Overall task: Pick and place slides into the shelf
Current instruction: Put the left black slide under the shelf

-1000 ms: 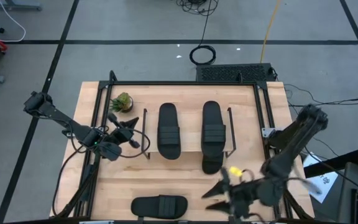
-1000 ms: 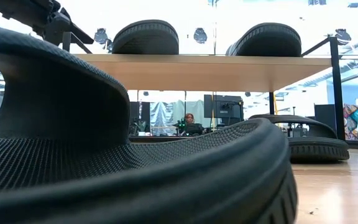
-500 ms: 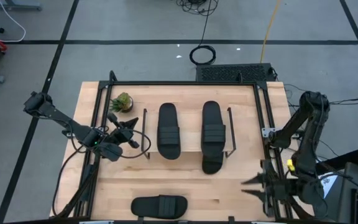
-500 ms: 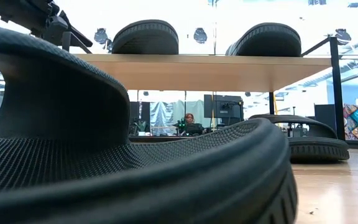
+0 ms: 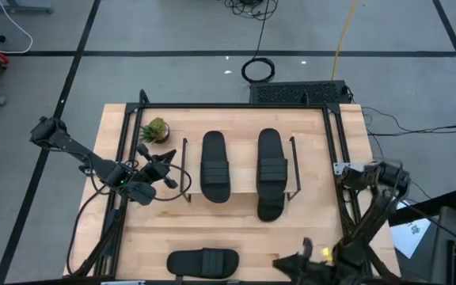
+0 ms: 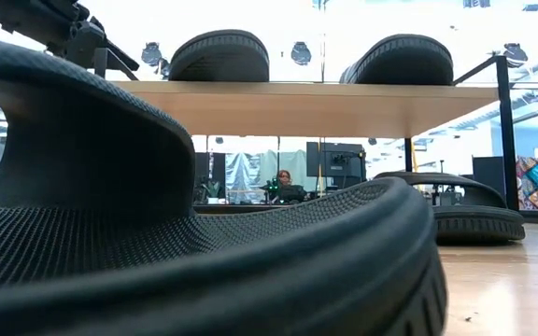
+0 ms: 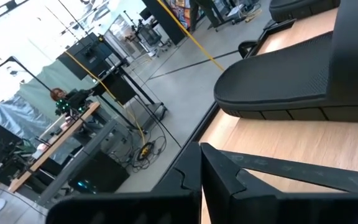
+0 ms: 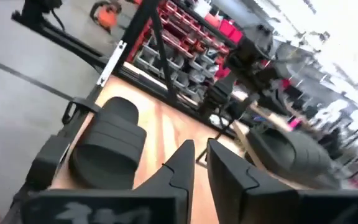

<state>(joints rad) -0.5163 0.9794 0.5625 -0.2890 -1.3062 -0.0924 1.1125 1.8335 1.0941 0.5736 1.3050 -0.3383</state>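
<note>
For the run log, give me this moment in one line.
shelf: two slides on top, one below | fourth slide: table front | left gripper: beside shelf | right gripper: near fourth slide

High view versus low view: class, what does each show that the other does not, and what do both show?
Only the high view shows the small green plant and the right gripper near the table's front edge. Only the low view shows a seated person in the room behind. Both show two black ribbed-strap slide sandals on the light wooden shelf board.

A small potted plant [image 5: 156, 130] is seen at the far left corner of the wooden surface [image 5: 236, 237]; a coiled black cable [image 5: 258, 70] lies on the floor beyond.
</note>
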